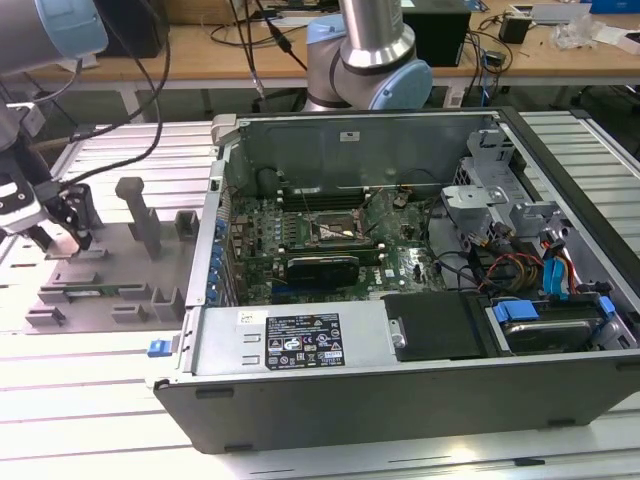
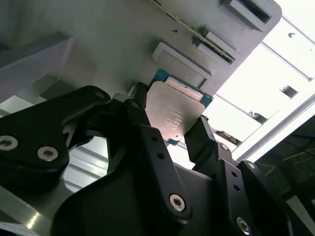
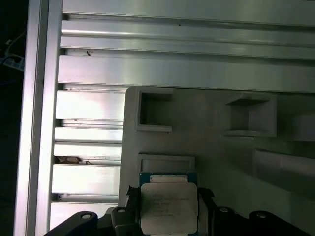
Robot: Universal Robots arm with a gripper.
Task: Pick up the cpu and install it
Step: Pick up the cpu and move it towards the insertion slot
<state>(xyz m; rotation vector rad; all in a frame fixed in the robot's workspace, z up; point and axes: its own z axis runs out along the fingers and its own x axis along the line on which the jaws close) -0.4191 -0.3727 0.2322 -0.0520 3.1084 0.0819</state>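
Got the cpu [image 2: 174,114] pinched by two opposite edges between the black fingers [image 2: 201,142] of the gripper [image 2: 170,128], so clamped tight, nothing loose. Shows its silver top with a thin green edge in both wrist views. Hangs right over the grey holder tray [image 3: 211,113], just beside a shallow rectangular seat [image 3: 166,162]. Can't tell if touching the tray or just clear of it. Sits way off at the exterior view's left, above the slotted aluminium table [image 1: 120,150], well apart from the open PC case [image 1: 440,385] and its motherboard socket [image 1: 335,232].
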